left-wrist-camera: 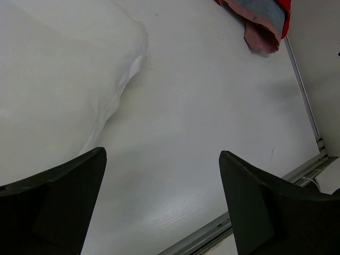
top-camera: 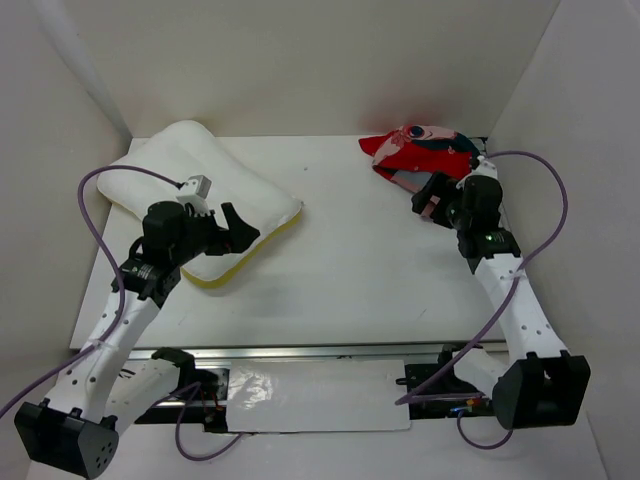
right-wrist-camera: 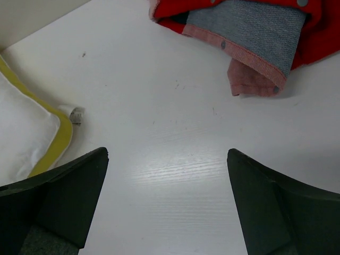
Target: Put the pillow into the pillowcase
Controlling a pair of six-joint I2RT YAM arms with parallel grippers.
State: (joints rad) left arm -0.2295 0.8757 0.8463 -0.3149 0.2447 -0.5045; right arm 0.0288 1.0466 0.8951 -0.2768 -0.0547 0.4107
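The white pillow (top-camera: 200, 185) with a pale yellow edge lies at the back left of the table. It also shows in the left wrist view (left-wrist-camera: 53, 79) and the right wrist view (right-wrist-camera: 24, 133). The red pillowcase (top-camera: 420, 155) lies crumpled at the back right, with a grey lining and a pink hem showing in the right wrist view (right-wrist-camera: 249, 32) and the left wrist view (left-wrist-camera: 263, 21). My left gripper (top-camera: 235, 228) is open and empty over the pillow's near right edge. My right gripper (top-camera: 435, 197) is open and empty just in front of the pillowcase.
White walls close in the table (top-camera: 350, 260) at the back and on both sides. A metal rail (top-camera: 320, 351) runs along the near edge, with a clear plastic sheet (top-camera: 310, 395) in front of it. A small tag (right-wrist-camera: 77, 114) sticks out from the pillow's corner.
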